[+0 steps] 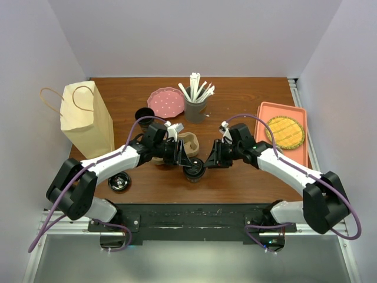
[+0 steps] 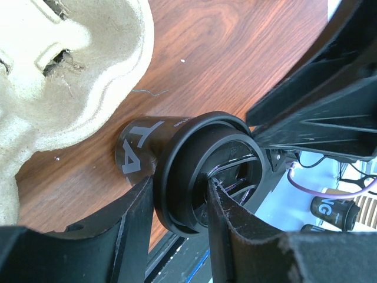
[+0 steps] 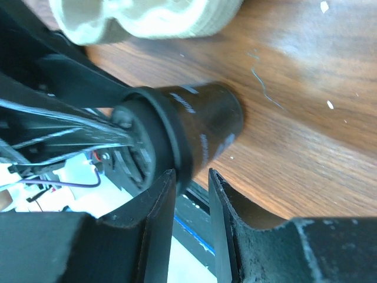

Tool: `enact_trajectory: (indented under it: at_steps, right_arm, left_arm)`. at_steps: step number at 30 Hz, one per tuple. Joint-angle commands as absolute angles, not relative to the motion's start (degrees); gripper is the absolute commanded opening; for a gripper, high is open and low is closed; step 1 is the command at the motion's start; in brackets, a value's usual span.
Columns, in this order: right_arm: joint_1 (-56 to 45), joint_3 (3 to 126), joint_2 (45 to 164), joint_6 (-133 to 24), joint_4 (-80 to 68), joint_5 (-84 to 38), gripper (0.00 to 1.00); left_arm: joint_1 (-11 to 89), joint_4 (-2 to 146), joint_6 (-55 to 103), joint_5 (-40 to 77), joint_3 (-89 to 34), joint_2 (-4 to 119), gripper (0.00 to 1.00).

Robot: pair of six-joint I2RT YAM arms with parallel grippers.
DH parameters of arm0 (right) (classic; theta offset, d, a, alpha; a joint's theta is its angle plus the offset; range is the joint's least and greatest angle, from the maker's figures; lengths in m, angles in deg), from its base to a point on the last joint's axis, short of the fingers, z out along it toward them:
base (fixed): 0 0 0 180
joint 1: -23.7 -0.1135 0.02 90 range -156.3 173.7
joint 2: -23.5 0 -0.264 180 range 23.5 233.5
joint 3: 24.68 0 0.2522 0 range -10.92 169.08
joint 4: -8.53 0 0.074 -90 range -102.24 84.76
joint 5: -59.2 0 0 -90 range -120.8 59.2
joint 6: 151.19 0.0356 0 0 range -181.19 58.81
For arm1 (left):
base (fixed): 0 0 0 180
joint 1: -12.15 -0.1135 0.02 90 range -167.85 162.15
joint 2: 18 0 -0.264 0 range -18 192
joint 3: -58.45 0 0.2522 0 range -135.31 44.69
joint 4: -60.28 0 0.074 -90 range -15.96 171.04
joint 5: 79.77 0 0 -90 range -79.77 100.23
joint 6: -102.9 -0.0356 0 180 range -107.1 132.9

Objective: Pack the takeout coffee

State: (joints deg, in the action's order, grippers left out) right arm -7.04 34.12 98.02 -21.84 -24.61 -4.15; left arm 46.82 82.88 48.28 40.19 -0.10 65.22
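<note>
One lidded coffee [image 1: 194, 170] stands upright on the surface [image 1: 247, 180], near its front edge and just beside a pulp carrier [image 1: 187, 141], caught between both arms. Left claw [image 2: 178, 197] is closed across the rim of the lid [image 2: 194, 147], one finger outside and one over the top, apparently to steady or lift the cup by its stiffest part. Right claw [image 3: 189, 183] sits at the opposite side, its narrow-set fingertips bracketing the same rim; whether they are actually clamped on it cannot be told. The carrier's nearness suggests the cup is bound for one of its wells. A paper bag [image 1: 88, 121] stands well apart at far left, likely the final stop.
</note>
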Motion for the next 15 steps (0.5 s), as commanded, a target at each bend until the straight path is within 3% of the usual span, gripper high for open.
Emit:
enact_trajectory:
  at_steps: [1, 4, 8, 15]
  right_arm:
    - [-7.1, 30.1, 98.0, -21.0, -20.4, -3.0, 0.33]
    - [-7.2, 27.3, 98.3, -20.8, -18.9, -2.9, 0.31]
    - [-7.2, 25.1, 98.6, -20.8, -18.5, -5.4, 0.18]
    - [-7.2, 18.1, 97.4, -18.3, -18.7, -14.0, 0.06]
  left_arm:
    - [47.3, 96.6, 43.6, 27.0, 4.5, 70.7, 0.31]
    - [47.3, 96.6, 43.6, 27.1, 4.6, 70.9, 0.31]
    - [47.3, 96.6, 43.8, 27.0, 4.8, 71.2, 0.30]
    - [47.7, 97.3, 44.1, 26.1, 5.4, 72.0, 0.29]
